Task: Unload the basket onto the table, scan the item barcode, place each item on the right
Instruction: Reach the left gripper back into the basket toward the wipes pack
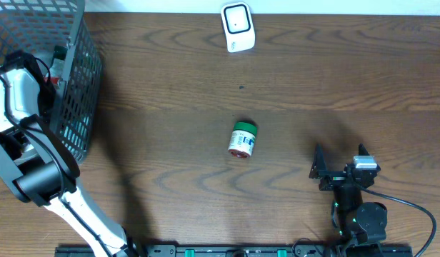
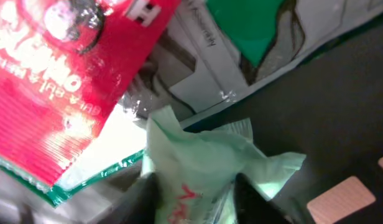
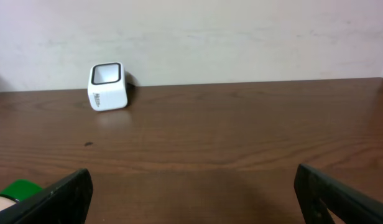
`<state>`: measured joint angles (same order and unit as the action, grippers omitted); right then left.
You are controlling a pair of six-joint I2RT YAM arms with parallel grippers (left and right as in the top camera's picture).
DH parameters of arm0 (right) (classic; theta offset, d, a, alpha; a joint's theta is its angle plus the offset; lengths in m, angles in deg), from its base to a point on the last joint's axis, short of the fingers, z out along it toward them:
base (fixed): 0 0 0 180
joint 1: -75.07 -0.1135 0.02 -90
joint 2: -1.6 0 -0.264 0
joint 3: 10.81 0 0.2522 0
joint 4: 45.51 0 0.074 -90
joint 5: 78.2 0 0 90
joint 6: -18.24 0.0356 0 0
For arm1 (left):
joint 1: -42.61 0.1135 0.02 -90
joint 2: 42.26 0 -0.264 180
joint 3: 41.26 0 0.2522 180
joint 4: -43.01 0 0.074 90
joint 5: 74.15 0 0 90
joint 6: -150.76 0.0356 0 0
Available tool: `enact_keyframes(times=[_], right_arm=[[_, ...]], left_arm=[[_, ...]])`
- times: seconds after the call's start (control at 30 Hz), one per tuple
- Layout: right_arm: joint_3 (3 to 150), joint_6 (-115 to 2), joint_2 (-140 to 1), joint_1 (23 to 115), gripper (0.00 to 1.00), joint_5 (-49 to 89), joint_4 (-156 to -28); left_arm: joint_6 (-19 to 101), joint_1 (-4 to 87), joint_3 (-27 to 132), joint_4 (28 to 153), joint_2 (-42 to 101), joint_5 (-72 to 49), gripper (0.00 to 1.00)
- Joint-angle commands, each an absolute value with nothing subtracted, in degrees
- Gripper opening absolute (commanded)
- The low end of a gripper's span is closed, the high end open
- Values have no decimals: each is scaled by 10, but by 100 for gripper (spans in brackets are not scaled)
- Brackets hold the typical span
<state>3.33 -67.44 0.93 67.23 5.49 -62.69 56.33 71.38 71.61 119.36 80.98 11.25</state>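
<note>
Wood counter (image 1: 170, 107), basket (image 1: 77, 86) upper left of overhead. Am pinching pale green packet (image 2: 204, 155) inside it with my left hand (image 2: 198, 199); right hand (image 3: 191, 196) gaping, empty. Judging pick step underway; next needing lift out, barcode facing scanner (image 1: 238, 27), top centre.

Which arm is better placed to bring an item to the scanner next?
Left. The left tool grips the pale green packet inside the basket; the right tool hangs open above the table, holding nothing.
</note>
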Motion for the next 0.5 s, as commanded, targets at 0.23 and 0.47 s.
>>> enact_keyframes(times=[0.23,0.47], right_arm=[[33,-677,12,679,99,48,-629],[33,-677,12,679,99,48,-629]], left_arm=[[558,717,757,1198,753,103,7],[552,730,758,1171,651,103,7]])
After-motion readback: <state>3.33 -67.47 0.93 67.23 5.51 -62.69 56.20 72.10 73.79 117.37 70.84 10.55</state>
